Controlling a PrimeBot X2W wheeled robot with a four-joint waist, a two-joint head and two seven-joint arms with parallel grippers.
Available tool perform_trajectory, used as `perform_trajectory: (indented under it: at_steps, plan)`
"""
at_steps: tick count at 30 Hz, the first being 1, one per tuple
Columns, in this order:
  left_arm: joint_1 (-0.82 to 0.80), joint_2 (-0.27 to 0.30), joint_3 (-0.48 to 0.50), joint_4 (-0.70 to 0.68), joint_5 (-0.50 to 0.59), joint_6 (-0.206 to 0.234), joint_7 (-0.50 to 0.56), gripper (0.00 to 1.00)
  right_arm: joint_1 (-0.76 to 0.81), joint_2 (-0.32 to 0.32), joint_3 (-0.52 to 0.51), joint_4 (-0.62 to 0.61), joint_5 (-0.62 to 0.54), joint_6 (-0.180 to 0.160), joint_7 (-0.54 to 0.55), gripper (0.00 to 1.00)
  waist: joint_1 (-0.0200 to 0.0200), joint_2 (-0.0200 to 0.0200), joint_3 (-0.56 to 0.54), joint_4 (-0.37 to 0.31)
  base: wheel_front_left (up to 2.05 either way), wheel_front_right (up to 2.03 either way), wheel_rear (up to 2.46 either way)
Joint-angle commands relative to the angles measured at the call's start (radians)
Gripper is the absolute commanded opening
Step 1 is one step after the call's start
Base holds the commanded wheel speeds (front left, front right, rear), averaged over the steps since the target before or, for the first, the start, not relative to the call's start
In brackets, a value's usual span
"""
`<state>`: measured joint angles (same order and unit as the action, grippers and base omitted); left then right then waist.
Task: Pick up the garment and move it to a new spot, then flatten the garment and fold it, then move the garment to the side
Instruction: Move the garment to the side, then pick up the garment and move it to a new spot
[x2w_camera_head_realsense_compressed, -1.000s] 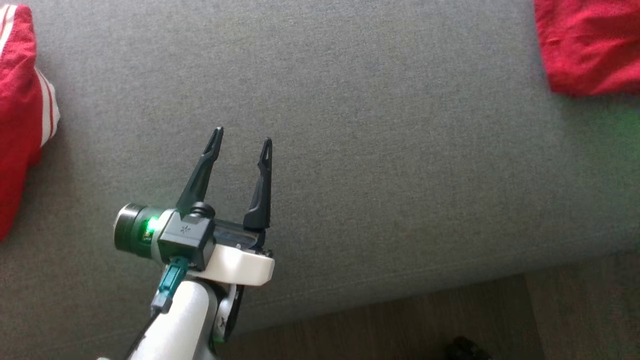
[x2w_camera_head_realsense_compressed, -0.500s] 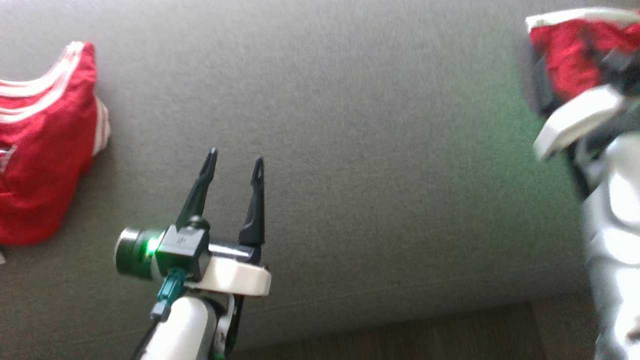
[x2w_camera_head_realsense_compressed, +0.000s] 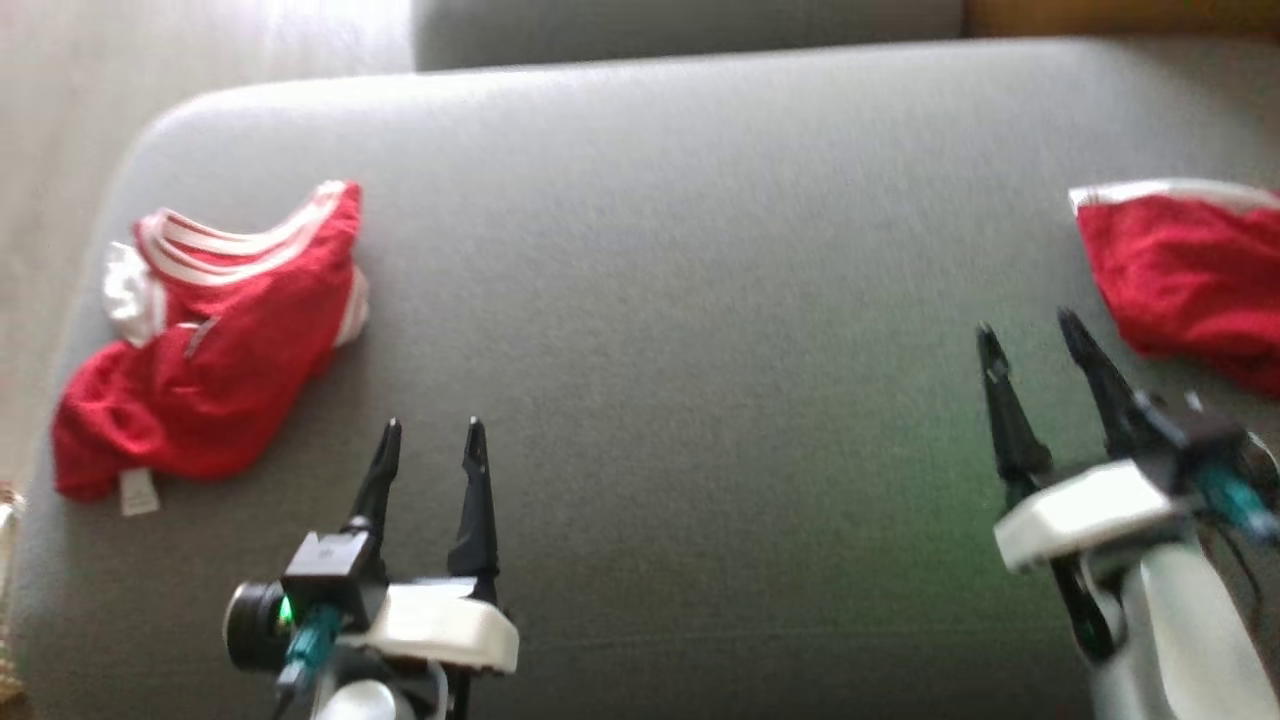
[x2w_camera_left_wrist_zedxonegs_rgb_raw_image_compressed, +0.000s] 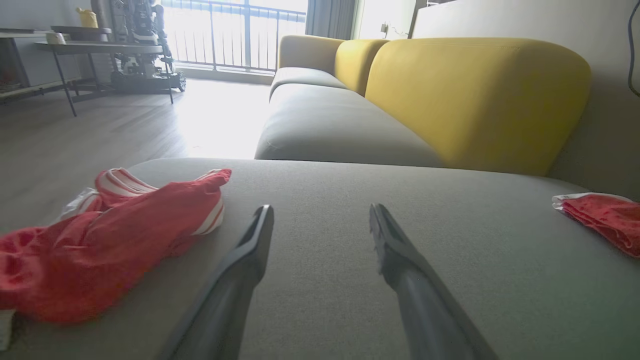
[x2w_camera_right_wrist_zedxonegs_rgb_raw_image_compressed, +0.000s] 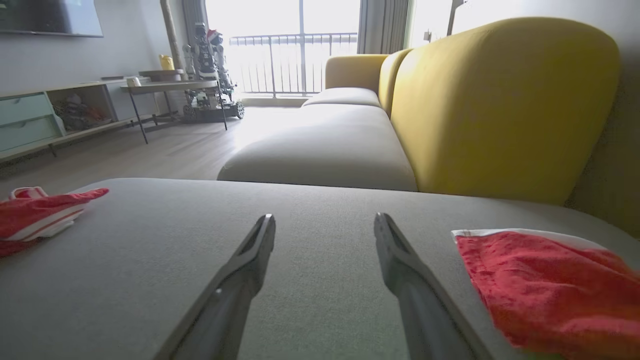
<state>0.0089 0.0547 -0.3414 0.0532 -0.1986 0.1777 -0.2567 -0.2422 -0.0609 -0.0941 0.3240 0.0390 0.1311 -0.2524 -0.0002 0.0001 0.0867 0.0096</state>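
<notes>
Looking down from the head we see the gray cushion (x2w_camera_head_realsense_compressed: 680, 300), its rounded corner at eleven o'clock, and both the left gripper (x2w_camera_head_realsense_compressed: 432, 430) and right gripper (x2w_camera_head_realsense_compressed: 1027, 328) spread wide, holding nothing. The wrist views add a yellow backrest (x2w_camera_left_wrist_zedxonegs_rgb_raw_image_compressed: 475, 100) and wood floor (x2w_camera_left_wrist_zedxonegs_rgb_raw_image_compressed: 100, 125) beyond the edge. The crumpled striped garment (x2w_camera_head_realsense_compressed: 220, 350) lies at ten o'clock from the left gripper near the cushion's left edge, a folded red garment (x2w_camera_head_realsense_compressed: 1190, 270) at one o'clock just beside the right fingers — bare cushion stretches between them.
</notes>
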Motion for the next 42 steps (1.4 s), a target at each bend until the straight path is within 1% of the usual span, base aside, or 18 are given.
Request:
perform_trajectory:
  at_steps: [1,4,6,8,10,15,19,25,42]
  plan:
    - [-0.003,-0.004,0.04,-0.032,-0.006,0.006,-0.005,1.0,0.033,0.008,-0.001,-0.087,-0.003,0.0,-0.009,1.0,0.0002,-0.0001,-0.074,0.045,0.0,0.0,0.0]
    - [0.027,-0.004,0.047,-0.036,0.001,0.007,-0.005,1.0,0.123,0.01,-0.042,-0.169,0.016,0.0,-0.009,1.0,0.0002,-0.0001,-0.101,0.058,0.0,0.0,0.0]
    - [0.041,-0.004,0.05,-0.042,0.013,0.007,-0.005,1.0,0.172,0.01,-0.073,-0.198,0.047,0.0,-0.009,1.0,0.0002,-0.0001,-0.111,0.064,0.0,0.0,0.0]
    - [0.051,-0.004,0.052,-0.047,0.021,0.004,-0.005,1.0,0.208,0.01,-0.085,-0.223,0.054,0.0,-0.009,1.0,0.0002,-0.0001,-0.116,0.066,0.0,0.0,0.0]
    - [0.059,-0.004,0.057,-0.051,0.033,-0.002,-0.005,1.0,0.241,0.01,-0.079,-0.243,0.053,0.0,-0.009,1.0,0.0002,-0.0001,-0.119,0.065,0.0,0.0,0.0]
    - [0.076,-0.004,0.069,-0.058,0.055,-0.019,-0.005,1.0,0.322,0.01,-0.019,-0.27,0.044,0.0,-0.009,1.0,0.0002,-0.0001,-0.126,0.057,0.0,0.0,0.0]
    - [0.091,-0.004,0.076,-0.061,0.069,-0.02,-0.005,1.0,0.37,0.011,0.003,-0.282,0.044,0.0,-0.009,1.0,0.0002,-0.0001,-0.136,0.048,0.0,0.0,0.0]
    - [0.101,-0.004,0.076,-0.06,0.079,-0.016,-0.005,1.0,0.401,0.011,0.026,-0.287,0.041,0.0,-0.009,1.0,0.0002,-0.0001,-0.144,0.043,0.0,0.0,0.0]
    - [0.097,-0.004,0.068,-0.049,0.081,-0.014,-0.005,1.0,0.402,0.011,0.052,-0.277,0.055,0.0,-0.009,1.0,0.0002,-0.0001,-0.142,0.058,0.0,0.0,0.0]
